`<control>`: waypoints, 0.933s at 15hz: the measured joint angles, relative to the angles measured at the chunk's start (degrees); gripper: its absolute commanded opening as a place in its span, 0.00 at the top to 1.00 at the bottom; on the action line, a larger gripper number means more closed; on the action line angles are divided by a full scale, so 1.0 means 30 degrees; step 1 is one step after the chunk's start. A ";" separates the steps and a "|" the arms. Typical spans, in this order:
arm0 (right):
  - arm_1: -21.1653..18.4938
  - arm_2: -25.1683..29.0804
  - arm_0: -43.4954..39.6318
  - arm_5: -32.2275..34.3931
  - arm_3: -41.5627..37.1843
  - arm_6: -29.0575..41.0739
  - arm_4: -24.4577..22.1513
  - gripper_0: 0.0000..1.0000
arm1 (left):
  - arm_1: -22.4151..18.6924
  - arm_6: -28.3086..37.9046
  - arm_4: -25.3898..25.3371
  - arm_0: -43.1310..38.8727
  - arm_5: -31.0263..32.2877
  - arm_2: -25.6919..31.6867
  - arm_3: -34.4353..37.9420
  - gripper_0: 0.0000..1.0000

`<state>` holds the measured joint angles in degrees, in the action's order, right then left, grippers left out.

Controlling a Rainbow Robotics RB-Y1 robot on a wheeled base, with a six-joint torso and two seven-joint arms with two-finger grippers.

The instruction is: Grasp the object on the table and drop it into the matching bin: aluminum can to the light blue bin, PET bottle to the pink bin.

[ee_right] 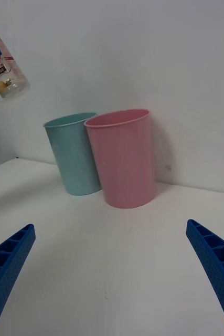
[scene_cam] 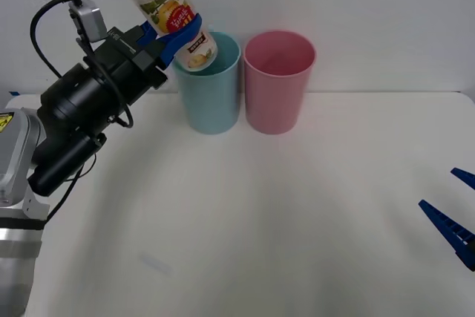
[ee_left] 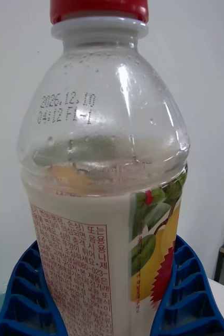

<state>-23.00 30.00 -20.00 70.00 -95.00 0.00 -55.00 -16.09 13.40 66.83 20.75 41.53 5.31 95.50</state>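
- my left claw (scene_cam: 177, 35) is clamped around the pet bottle (scene_cam: 169, 12), which is tilted in the air over the light blue bin (scene_cam: 211, 87), near its left rim.
- the pink bin (scene_cam: 278, 79) stands touching it on the right.
- my right claw (scene_cam: 454, 217) rests spread apart at the bench (scene_cam: 245, 228) right edge, with bare bench between.

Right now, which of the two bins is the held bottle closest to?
The light blue bin. The left gripper holds the bottle over its rim; the pink bin stands farther right.
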 measured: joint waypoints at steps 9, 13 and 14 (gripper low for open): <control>0.0000 0.0000 0.0002 0.0000 0.0000 0.0002 0.0000 0.00 | 0.0814 -0.2320 0.0981 0.6797 -0.0470 -0.1495 -0.7909 1.00; 0.0000 0.0000 0.0001 0.0000 0.0000 0.0001 0.0000 0.00 | 0.2357 -0.3169 0.3182 0.8546 -0.1869 -0.1495 -0.9531 1.00; 0.0000 0.0000 0.0001 0.0000 0.0000 0.0000 0.0000 0.00 | 0.2889 -0.3255 0.3946 0.8972 -0.2391 -0.1471 -0.9907 1.00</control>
<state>-23.00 30.00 -20.00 70.00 -95.00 0.00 -55.00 -7.42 3.63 78.67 47.67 34.36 0.89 65.78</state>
